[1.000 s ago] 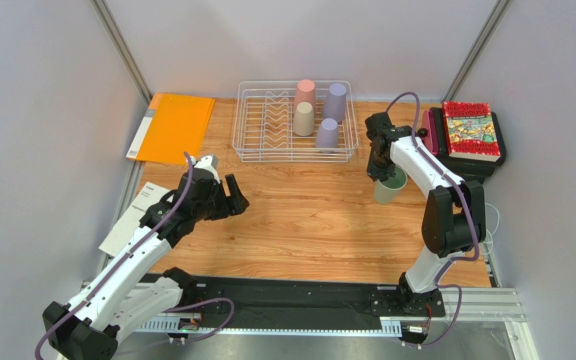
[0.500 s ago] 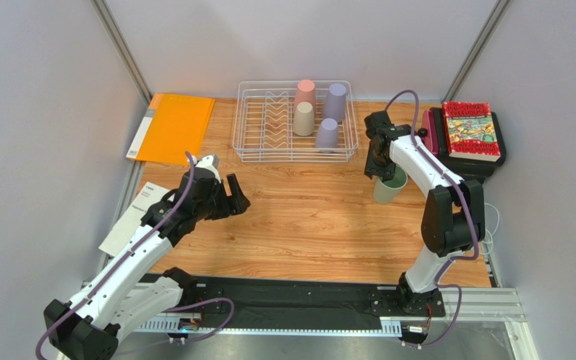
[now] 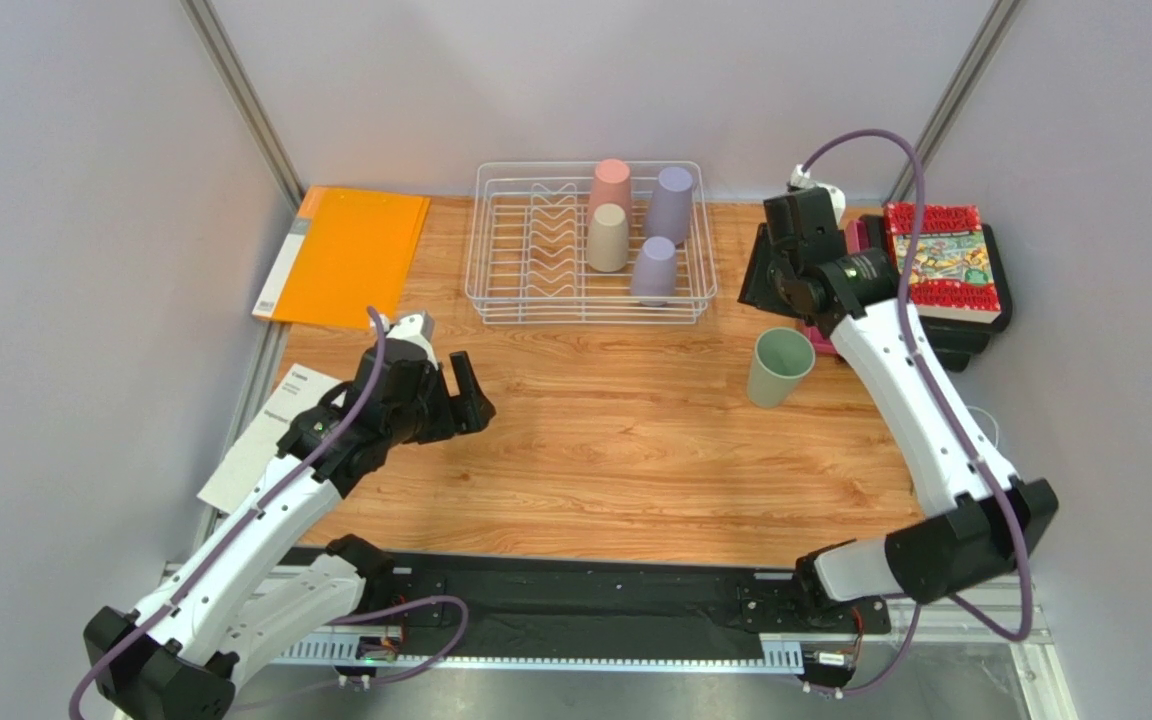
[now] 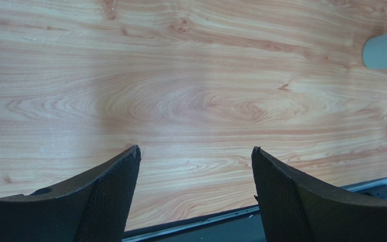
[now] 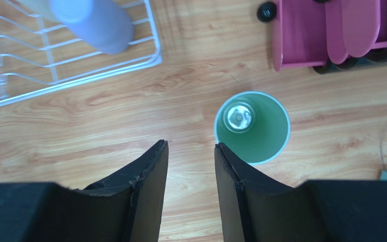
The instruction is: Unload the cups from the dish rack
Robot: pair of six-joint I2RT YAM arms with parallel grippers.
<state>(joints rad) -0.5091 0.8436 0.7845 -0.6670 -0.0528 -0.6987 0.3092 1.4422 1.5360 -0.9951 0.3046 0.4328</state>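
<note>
**One cup out, four in the rack**

The table (image 3: 627,450) carries the dish rack (image 3: 522,240) at its far edge. Inside, mouth down as if to drain, stand the pink cup (image 3: 611,185), beige cup (image 3: 608,237), far lavender cup (image 3: 671,203) and near lavender cup (image 3: 654,267). The sage green cup (image 3: 781,368) stands upright on the wood right of the rack, evidently unloaded. The right gripper (image 5: 190,146) hangs near it, jaws parted and empty. The left gripper (image 4: 195,151), spread wide, holds nothing.

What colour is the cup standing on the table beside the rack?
The cup is sage green, clearest in the right wrist view.

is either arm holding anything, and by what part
Nothing is held: left gripper and right gripper are open and empty; the green cup stands free.
</note>
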